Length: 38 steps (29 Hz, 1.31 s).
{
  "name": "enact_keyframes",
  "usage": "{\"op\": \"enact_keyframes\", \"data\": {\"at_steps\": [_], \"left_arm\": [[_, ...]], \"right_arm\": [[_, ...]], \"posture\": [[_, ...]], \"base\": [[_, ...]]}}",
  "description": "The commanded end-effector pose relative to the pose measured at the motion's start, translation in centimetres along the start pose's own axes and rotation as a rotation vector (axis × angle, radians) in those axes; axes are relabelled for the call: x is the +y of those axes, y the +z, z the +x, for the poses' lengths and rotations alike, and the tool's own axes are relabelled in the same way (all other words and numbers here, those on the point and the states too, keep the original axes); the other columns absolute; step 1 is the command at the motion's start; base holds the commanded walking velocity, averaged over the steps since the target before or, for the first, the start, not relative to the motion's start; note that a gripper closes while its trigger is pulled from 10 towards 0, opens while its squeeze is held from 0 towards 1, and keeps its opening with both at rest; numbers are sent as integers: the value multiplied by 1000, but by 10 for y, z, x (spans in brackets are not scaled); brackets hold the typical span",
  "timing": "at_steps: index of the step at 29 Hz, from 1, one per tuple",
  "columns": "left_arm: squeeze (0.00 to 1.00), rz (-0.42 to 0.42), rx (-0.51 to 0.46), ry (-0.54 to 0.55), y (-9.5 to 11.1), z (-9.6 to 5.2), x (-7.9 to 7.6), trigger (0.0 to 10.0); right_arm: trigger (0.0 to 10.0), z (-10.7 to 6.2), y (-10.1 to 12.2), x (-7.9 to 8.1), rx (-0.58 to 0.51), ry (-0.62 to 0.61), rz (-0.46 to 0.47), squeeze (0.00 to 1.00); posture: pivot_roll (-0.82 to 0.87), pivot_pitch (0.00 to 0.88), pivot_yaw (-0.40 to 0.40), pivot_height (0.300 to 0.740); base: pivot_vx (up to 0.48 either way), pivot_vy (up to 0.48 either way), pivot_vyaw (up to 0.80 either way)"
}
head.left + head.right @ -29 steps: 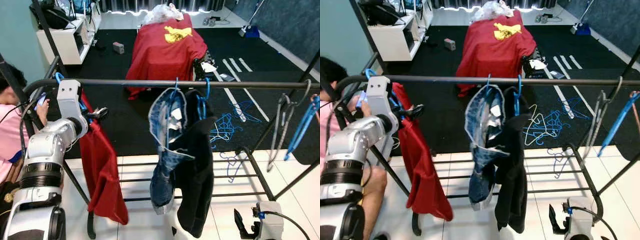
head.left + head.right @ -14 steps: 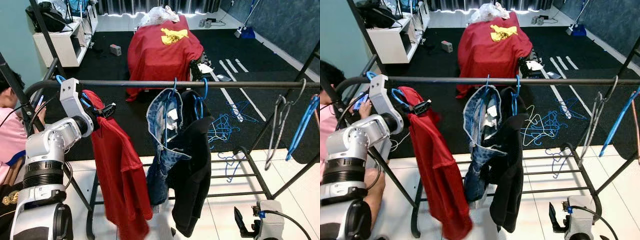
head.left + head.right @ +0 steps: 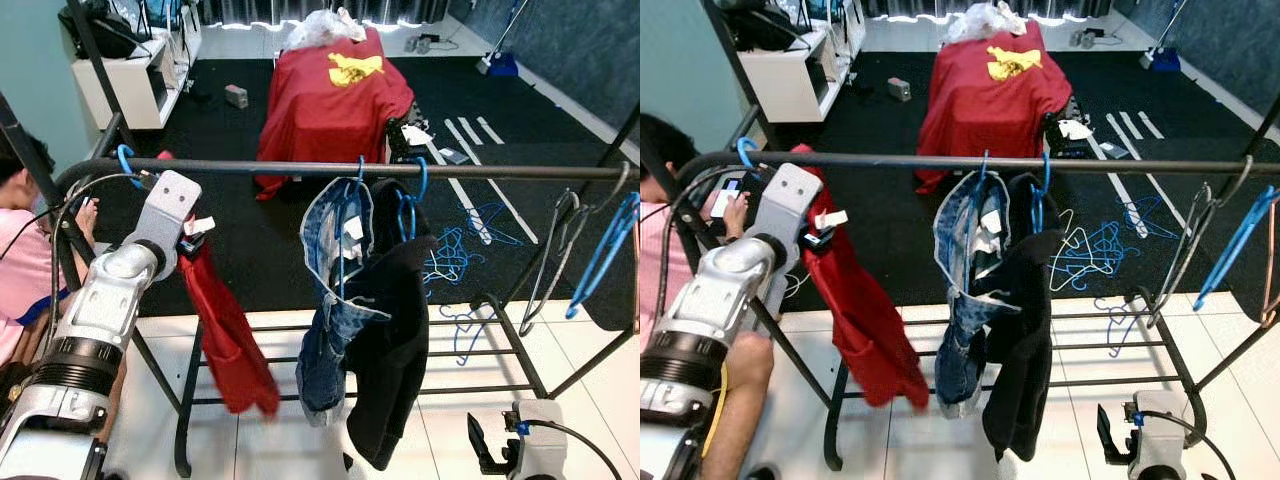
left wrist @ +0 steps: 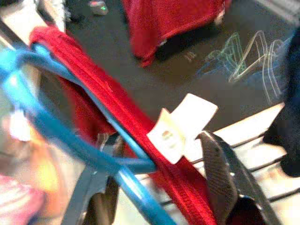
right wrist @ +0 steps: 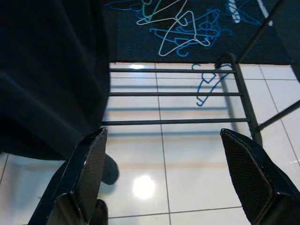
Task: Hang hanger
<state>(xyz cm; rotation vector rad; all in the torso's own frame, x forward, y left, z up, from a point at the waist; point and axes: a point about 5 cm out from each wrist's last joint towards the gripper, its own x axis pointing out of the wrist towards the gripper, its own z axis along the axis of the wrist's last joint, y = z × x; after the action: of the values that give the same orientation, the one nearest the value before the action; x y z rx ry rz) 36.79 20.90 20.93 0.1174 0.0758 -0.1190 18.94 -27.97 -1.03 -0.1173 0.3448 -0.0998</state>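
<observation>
Left gripper (image 4: 157, 187), open around the blue hanger (image 4: 56, 126) bearing the red shirt (image 3: 225, 325): the hook should drop squarely over the rail (image 3: 300, 167); right gripper (image 5: 171, 176) hangs spread, idle.

Bright, even indoor light in both head views, sharp throughout. Strip of white glow along the far wall (image 3: 300, 22). Round glare spot on glossy floor tiles (image 5: 143, 186). Left wrist picture soft and blurred, especially the near blue hanger (image 4: 56, 136).
</observation>
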Motion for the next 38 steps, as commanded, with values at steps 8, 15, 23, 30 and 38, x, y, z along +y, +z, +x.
{"op": "enact_keyframes", "data": {"at_steps": [8,15,23,30,38], "left_arm": [[0,-1013,168,-219,-24,2,-9,10000],[0,-383,231,-100,-46,-1,-7,10000],[0,186,242,-97,-50,-3,-15,10000],[0,260,164,-63,-41,-1,-13,10000],[0,373,85,-89,-31,-1,-4,10000]], "right_arm": [[10000,-5,-7,2,32,-3,10,0],[10000,-7,4,-7,-14,-17,-12,0],[10000,-15,29,-32,-97,-67,-51,0],[10000,-25,66,-48,-234,-56,41,0],[10000,-59,105,-49,-259,290,172,0]], "posture": [[-68,156,-1,740],[-75,159,-5,740],[-92,163,-4,740],[-101,162,-5,740],[-115,157,-7,740]], "base": [[0,0,0],[0,0,0],[0,0,0],[0,0,0],[0,0,0]]}}
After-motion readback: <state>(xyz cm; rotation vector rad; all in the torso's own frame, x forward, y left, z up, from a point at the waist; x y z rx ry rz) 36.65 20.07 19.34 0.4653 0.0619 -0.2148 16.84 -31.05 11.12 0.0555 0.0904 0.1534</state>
